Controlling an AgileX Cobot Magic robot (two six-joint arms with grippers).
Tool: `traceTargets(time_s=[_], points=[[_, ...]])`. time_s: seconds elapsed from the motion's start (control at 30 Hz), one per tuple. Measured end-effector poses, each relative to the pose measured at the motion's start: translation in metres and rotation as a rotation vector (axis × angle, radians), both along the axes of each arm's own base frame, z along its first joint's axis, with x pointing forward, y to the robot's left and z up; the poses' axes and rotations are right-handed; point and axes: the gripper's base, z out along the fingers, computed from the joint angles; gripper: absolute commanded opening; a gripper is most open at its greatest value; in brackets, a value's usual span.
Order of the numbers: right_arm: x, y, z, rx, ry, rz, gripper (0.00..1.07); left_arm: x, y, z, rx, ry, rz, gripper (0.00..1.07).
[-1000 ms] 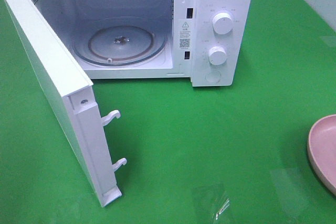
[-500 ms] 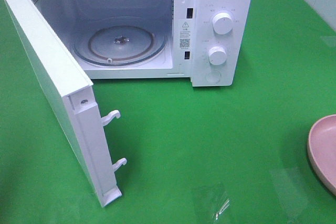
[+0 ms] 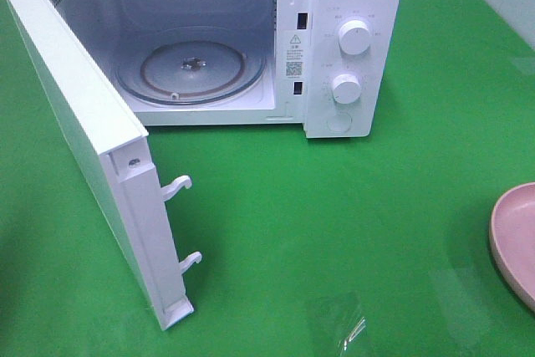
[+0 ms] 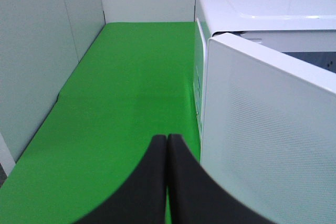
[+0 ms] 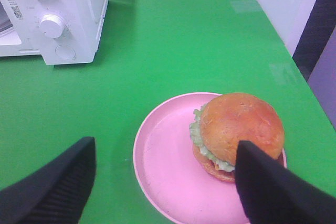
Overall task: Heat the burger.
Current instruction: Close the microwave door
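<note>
The burger (image 5: 239, 132) sits upright on the pink plate (image 5: 168, 177), bun dome up, lettuce frilling out at its side toward the plate's middle. It is round, so no long axis shows. It lies off-centre, close to the plate's rim on the side away from the microwave (image 5: 63, 14). The plate rests on the green bench (image 5: 173, 45), well apart from the microwave. No gripper finger shows over the plate or in front of the burger's edge; contact cannot be told. The microwave door (image 3: 84, 140) stands swung open, and the glass turntable (image 3: 191, 68) inside is bare. No gripper jaws show beside the door's outer face.
</note>
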Motion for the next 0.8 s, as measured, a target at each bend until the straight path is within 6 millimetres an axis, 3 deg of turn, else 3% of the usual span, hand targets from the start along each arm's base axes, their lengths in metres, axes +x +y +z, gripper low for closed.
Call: traceTargets(time_s=[0.2,0.8], points=[[0.0,0.0,0.0,0.0,0.0,0.0,0.71,0.013,0.004,-0.029,-0.002,-0.029,0.04,0.0],[0.0,0.0,0.0,0.0,0.0,0.0,0.71,0.052,-0.01,-0.061,0.014,0.011,-0.121,0.0]])
